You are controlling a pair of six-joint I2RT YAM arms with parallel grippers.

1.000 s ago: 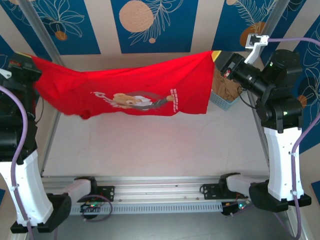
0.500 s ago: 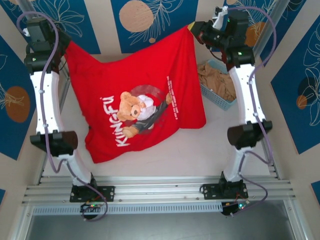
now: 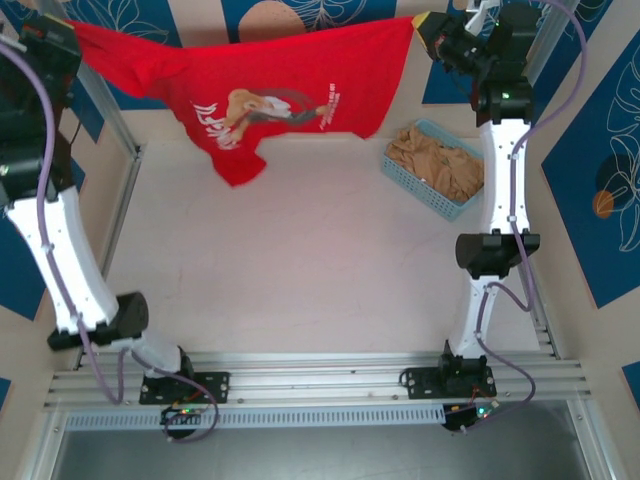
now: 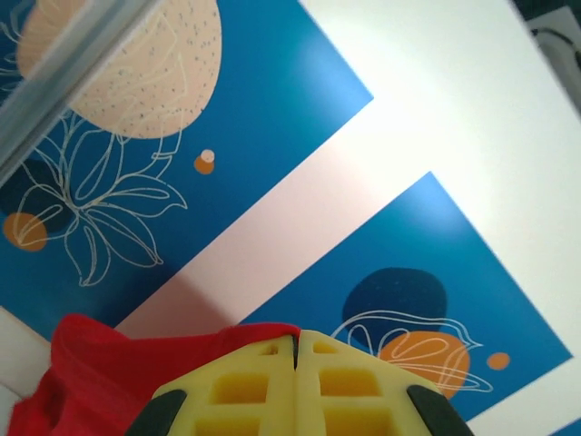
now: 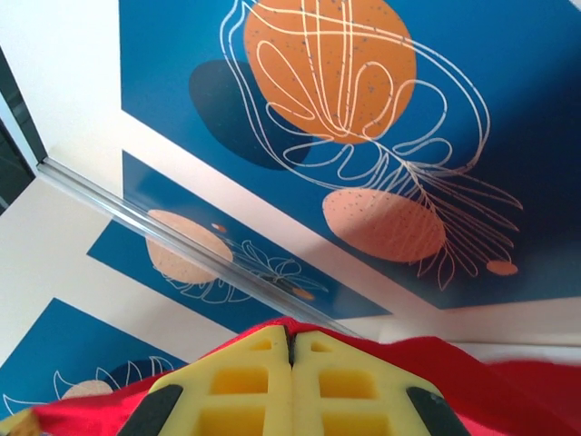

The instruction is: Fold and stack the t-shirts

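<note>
Red tee (image 3: pixel 300 65) lifted higher, stretched; tan tees (image 3: pixel 440 165) in basket (image 3: pixel 415 190)

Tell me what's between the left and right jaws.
The red t-shirt, stretched from the left jaws to the right jaws, both shut on it; the top view shows it.

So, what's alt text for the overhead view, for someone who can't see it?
A red t-shirt hangs stretched between the left gripper and right gripper above a white table; a blue basket of tan t-shirts sits on its right side.
</note>
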